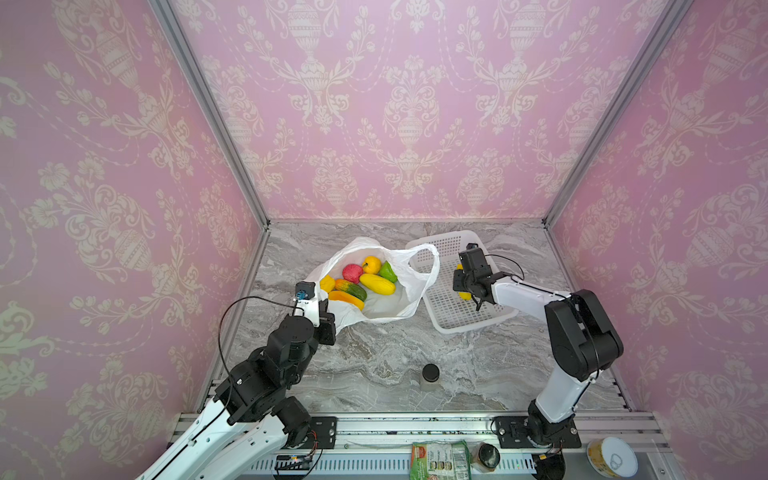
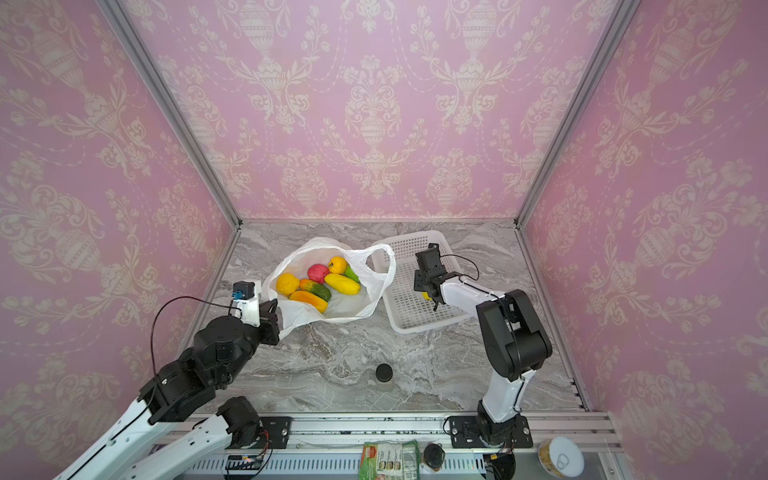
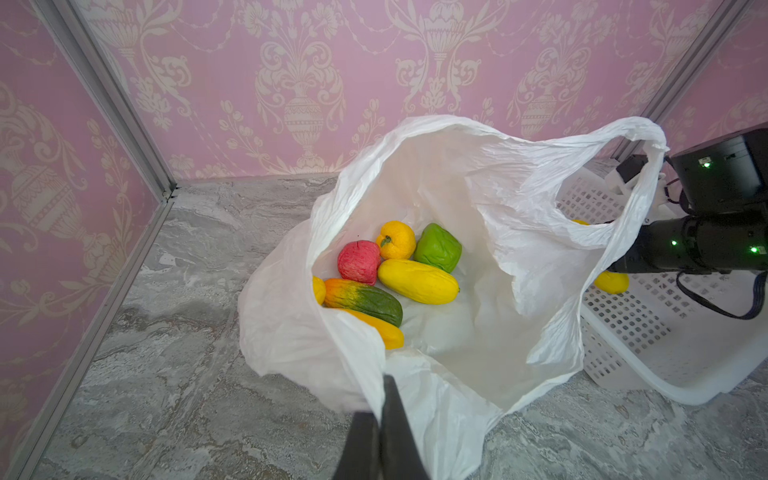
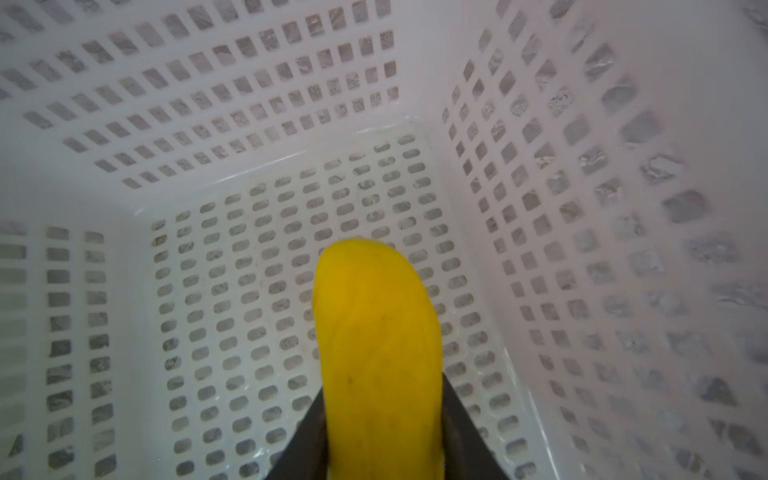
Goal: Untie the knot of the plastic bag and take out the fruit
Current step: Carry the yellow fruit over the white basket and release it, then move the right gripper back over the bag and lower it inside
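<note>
Pinches limp plastic bag point(image 3: 457, 187) rim w/ L jaws; releases slick, prob. light yellow fruit point(image 4: 378, 332) from R jaws.

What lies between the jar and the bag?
Nothing; only bare marble tabletop separates jar and bag, shown in both top views.

Colours: pink cell, white plastics, bright fruit

Walls point(image 1: 411, 104) pink w/ cream damask (urns, flowers, swags); tabletop point(image 1: 395, 361) grey marble, pale veins; plastic bag point(image 3: 478, 174) translucent white, plain; basket point(image 4: 291, 83) white, grid of small holes; fruit in bag: round pc point(image 3: 359, 262) pink-red; citrus pc point(image 3: 396, 240) orange-yellow w/ green stem; lumpy pc point(image 3: 437, 247) green; long pc point(image 3: 417, 281) yellow; mango-like pc point(image 3: 363, 295) orange fading to dark green; bumpy pc point(image 2: 287, 284) yellow; pc inside basket point(image 4: 378, 353) plain yellow; jar point(image 1: 430, 374) dark lid, pale body; robot arms point(image 2: 511, 332) black & white.
</note>
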Tool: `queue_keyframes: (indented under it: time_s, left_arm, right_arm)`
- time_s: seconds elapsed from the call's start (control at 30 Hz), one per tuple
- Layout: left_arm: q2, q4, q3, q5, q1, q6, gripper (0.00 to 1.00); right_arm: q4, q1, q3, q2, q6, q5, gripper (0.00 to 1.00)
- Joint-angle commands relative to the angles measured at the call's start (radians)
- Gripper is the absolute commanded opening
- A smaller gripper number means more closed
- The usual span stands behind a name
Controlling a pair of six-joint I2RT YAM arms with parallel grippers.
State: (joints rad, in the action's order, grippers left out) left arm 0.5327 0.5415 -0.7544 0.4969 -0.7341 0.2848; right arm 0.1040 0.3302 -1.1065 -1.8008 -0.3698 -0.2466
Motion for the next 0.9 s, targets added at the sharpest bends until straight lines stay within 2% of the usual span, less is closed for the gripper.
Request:
queue_keyframes:
  time_s: [0.0, 0.13, 0.27, 0.37, 0.47, 0.63, 0.87]
  left_arm:
    - [-0.007, 0.017, 0.0, 0.028, 0.007, -0.023, 0.0]
    - [-0.004, 0.015, -0.009, 0.041, 0.007, -0.026, 0.0]
    - [-0.024, 0.018, -0.02, 0.026, 0.007, 0.011, 0.0]
    - [-0.048, 0.041, -0.036, 0.041, 0.006, 0.056, 0.0]
    - [-0.025, 0.081, -0.068, 0.057, 0.007, 0.094, 0.0]
    - [0.013, 0.041, -0.074, -0.028, 0.007, 0.125, 0.0]
    - [0.026, 0.014, -0.085, -0.104, 0.006, 0.142, 0.0]
  right_arm:
    - [0.08, -0.027, -0.105, -0.043, 0.029, 0.004, 0.4]
    - [0.084, -0.043, -0.12, -0.06, 0.032, 0.019, 0.5]
    - [0.058, -0.042, -0.091, -0.025, 0.034, 0.056, 0.75]
    - [0.045, -0.042, -0.028, 0.037, 0.026, 0.066, 0.85]
    - [0.024, -0.042, 0.039, 0.129, 0.01, 0.089, 0.88]
    - [-0.036, -0.02, 0.175, 0.353, -0.013, 0.119, 0.9]
    - [-0.014, 0.098, 0.228, 0.659, 0.029, 0.072, 0.92]
